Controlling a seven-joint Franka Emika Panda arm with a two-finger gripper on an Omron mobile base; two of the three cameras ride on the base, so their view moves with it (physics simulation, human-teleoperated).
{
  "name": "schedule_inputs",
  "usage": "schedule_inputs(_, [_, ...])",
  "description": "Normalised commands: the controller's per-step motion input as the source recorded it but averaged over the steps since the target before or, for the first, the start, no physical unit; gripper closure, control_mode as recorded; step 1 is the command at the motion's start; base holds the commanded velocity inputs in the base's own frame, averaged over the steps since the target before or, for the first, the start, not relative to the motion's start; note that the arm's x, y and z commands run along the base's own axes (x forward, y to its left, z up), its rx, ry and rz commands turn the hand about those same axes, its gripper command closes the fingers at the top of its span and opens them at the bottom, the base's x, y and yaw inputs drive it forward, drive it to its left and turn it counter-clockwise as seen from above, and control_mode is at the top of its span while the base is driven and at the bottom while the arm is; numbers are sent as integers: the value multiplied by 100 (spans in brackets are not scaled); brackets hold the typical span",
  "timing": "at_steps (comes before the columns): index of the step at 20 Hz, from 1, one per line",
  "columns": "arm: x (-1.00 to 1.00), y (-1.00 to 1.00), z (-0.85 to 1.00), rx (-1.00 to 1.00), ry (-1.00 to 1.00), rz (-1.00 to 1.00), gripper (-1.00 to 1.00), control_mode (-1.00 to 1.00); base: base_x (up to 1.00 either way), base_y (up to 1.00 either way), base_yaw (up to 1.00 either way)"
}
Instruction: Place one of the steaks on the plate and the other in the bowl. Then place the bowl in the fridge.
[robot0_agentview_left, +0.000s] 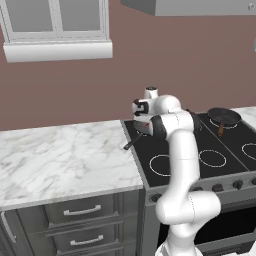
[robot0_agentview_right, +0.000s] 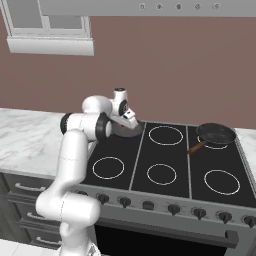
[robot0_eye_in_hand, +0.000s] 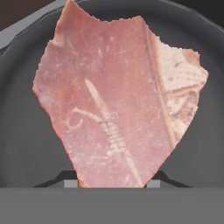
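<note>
Gripping the steak (robot0_eye_in_hand: 118, 100) by its narrow lower end, as far as the hand view tells: gripper (robot0_eye_in_hand: 111, 183) half closed, one fingertip (robot0_eye_in_hand: 71, 183) against each edge of the pink slab. Flat in a dark frying pan (robot0_eye_in_hand: 17, 131), on the rear left burner of the cooktop (robot0_agentview_right: 165, 165). Seen from the base, hand tipped down over that same rear left corner of the cooktop, with the pan's handle (robot0_agentview_left: 132, 142) poking out toward the cooktop's left front edge.

Likely trouble from here:

- Thin hold. Caught only near one tip, with most of the meat's bulk beyond the jaws; could droop, swing or slide free on the lift.
- Soft, limp material. May squash or fold instead of resisting, leaving nothing firm to hold.
- Dragging the pan. Tips very low against the pan floor; a crooked pull could scrape or shift the pan across the cooktop.
- Clipping the pan wall. A sideways move before rising clear of the cooktop could knock the slab loose.

Safest guess: straight up first, slowly, then away from the cooktop.
</note>
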Motion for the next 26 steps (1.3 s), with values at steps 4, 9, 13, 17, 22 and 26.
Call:
schedule_inputs(4, [-84, 12, 73, -5, 0, 4, 100, -100, 0, 0, 0])
schedule_inputs(9, [-96, 15, 52, -1, 0, 7, 100, -100, 0, 0, 0])
schedule_inputs(13, [-100, 5, 30, 0, 0, 10, 100, -100, 0, 0, 0])
schedule_inputs(17, [-100, 0, 30, 0, 0, 13, 100, -100, 0, 0, 0])
schedule_inputs(22, [-100, 0, 61, 0, 0, 12, 100, -100, 0, 0, 0])
schedule_inputs(26, [-100, 0, 69, 0, 0, 10, 100, -100, 0, 0, 0])
